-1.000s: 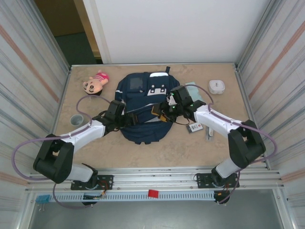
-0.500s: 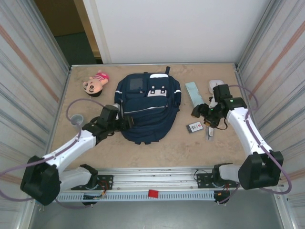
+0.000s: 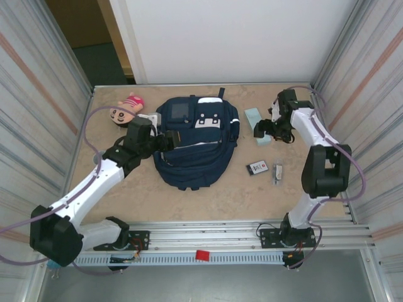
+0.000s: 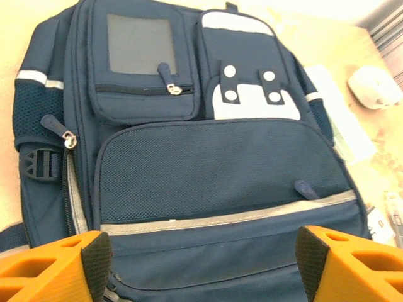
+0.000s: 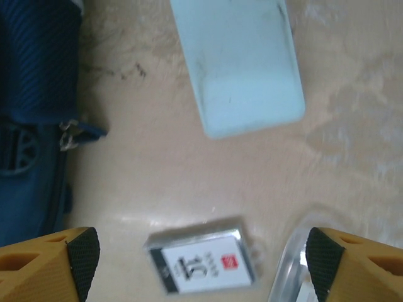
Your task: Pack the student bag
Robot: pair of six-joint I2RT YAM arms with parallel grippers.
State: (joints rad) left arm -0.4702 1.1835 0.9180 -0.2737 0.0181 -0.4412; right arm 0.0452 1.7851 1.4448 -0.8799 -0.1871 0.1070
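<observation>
**Desk [image 3: 220, 201] bearing the student bag [image 3: 196, 141], nothing grasped**

The bag lay at the middle, front pockets up. Left hand [image 4: 201, 251] hung over its lower pocket, fingers spread wide, released. Right hand [image 5: 201, 251], likewise released, hovered over a pale blue case [image 5: 239, 69] and a small packet [image 5: 201, 267] whose black print and red mark were blurred.

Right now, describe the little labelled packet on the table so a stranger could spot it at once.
Start at the navy student bag in the middle. Just right of its lower half lies a small packet, closer to the near edge than the pale blue case. Its white label with black print and a red mark sets it apart from that plain case and the clear item beside it.
</observation>
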